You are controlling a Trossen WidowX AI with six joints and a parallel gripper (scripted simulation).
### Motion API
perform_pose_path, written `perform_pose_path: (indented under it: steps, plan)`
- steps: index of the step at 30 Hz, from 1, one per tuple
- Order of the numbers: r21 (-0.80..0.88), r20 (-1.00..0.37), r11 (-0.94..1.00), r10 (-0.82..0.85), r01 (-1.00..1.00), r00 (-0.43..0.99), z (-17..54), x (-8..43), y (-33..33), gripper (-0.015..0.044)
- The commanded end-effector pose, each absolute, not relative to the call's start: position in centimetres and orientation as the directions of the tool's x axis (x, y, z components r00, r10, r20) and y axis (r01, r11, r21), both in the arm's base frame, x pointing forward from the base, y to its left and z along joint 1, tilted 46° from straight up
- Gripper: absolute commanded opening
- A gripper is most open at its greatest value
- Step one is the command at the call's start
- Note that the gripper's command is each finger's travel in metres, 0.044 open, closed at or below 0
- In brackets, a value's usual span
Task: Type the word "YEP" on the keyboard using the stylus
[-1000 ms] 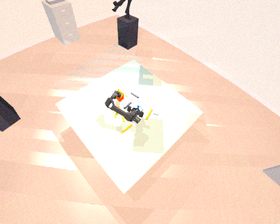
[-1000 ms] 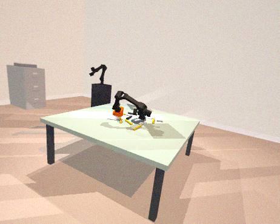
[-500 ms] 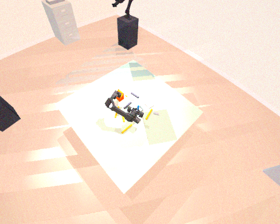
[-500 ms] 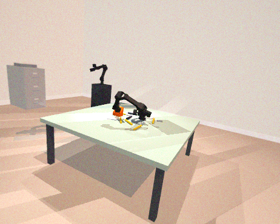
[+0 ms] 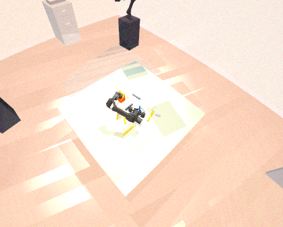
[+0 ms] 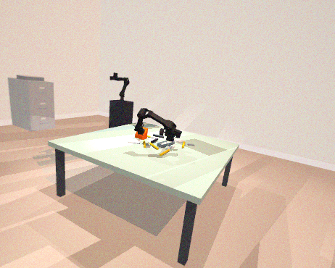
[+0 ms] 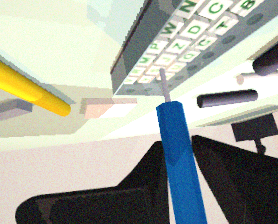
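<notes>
One blue stylus point(image 5: 139, 108) point(image 7: 174, 130) is pinched in the jaws, its thin grey tip over the letter keys near one end of the single keyboard point(image 6: 166, 144) point(image 7: 195, 30); whether it touches a key, one cannot tell. Around them on the counter point(image 5: 107, 153) point(image 6: 127, 159) lie four yellow sticks point(image 5: 128, 130) point(image 6: 164, 152) point(image 7: 35, 90) and two dark rods point(image 5: 136, 96) point(image 6: 157, 135) point(image 7: 227, 98). One orange block point(image 5: 121, 99) point(image 6: 141, 135) sits by the black arm point(image 5: 120, 112) point(image 6: 159, 119). Well apart, behind the counter, a second arm point(image 5: 130, 7) point(image 6: 125, 86) stands on one black pedestal point(image 5: 129, 32) point(image 6: 121, 113).
</notes>
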State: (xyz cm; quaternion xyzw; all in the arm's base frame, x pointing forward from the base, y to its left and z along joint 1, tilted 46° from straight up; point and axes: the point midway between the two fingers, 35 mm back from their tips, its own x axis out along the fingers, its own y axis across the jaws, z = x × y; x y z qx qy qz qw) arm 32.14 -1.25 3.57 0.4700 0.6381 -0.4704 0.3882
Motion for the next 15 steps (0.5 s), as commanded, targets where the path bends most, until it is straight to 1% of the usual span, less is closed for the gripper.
perform_pose_path:
  steps: [1,15]
  plan:
    - [-0.223,-0.94,0.117,0.239,0.968,-0.245,4.82,32.43,-0.04,0.0081]
    - [-0.223,-0.94,0.126,0.233,0.967,-0.248,4.5,32.4,-0.24,0.0081]
